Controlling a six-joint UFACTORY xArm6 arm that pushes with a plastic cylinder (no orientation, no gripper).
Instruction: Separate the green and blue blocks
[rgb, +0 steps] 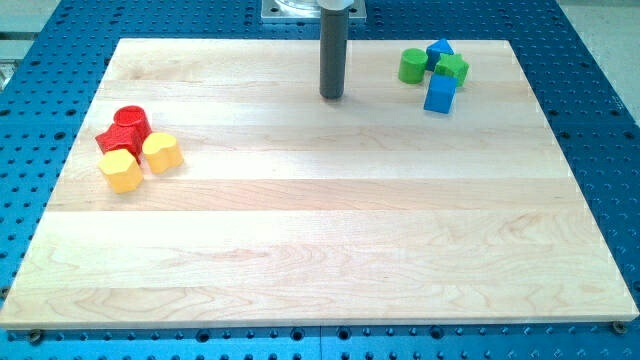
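1. My tip (332, 96), a bare rod without jaws, stands near the board's top edge.
2. Toward the top-right corner, well apart from it, cluster the green cylinder (411, 66), green block (453, 68), blue block (439, 51) and blue cube (440, 95).

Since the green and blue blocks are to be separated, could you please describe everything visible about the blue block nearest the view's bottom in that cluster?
The lower blue block is a bright blue, matte, chunky piece with flat faces; its exact shape is hard to make out. It stands on the wooden board near the view's top right, lowest of the four-block cluster. Its upper edge meets or nearly meets the green block above it. My tip is well off to its left, apart.
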